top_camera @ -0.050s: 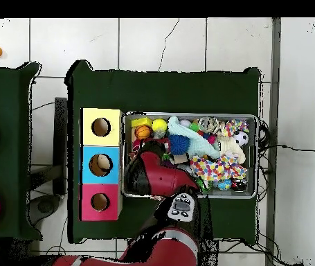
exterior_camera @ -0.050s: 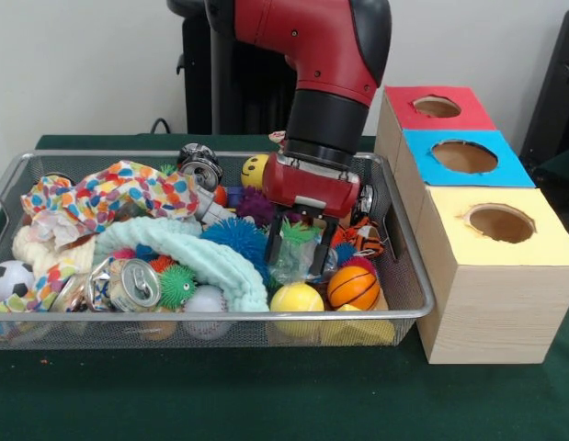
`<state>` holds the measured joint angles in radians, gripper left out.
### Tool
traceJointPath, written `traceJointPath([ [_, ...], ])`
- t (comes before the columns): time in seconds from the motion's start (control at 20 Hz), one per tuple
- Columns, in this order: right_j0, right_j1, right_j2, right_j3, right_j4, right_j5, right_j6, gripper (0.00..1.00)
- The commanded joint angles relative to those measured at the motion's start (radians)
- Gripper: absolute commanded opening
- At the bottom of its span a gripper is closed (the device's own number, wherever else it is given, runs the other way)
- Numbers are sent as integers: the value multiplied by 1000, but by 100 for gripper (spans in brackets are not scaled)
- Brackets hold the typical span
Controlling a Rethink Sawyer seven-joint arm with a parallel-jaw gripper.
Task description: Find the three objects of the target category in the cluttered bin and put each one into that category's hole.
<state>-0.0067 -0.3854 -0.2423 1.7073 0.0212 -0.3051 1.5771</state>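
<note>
Bin (exterior_camera @ -0.050s: 408,276), wire mesh and packed with toys, sits on a dark green table cloth (exterior_camera @ -0.050s: 266,395) just beside three boxes with holes: yellow (exterior_camera @ -0.050s: 501,223), blue (exterior_camera @ -0.050s: 464,156), red (exterior_camera @ -0.050s: 437,107). Gripper (exterior_camera @ -0.050s: 296,248) is down in the bin's right part, fingers spread around a clear, crinkly green item (exterior_camera @ -0.050s: 298,241). White wall behind; tiled floor (top_camera @ -0.050s: 160,41) around the table.

Sawyer arm (exterior_camera @ -0.050s: 312,37): glossy red shell, black joints.
A black cylindrical wrist collar above the wire bin (exterior_camera @ -0.050s: 408,303) meets a boxy red gripper (exterior_camera @ -0.050s: 297,250) housing.
</note>
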Motion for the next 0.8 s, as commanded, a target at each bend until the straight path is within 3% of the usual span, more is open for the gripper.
traceJointPath([
  [0.05,-26,57,127,33,7,-7,235,100],
  [0.45,-35,50,138,39,12,17,229,100],
  [0.5,-37,50,140,39,13,26,224,0],
  [0.8,-20,32,119,37,28,67,208,0],
])
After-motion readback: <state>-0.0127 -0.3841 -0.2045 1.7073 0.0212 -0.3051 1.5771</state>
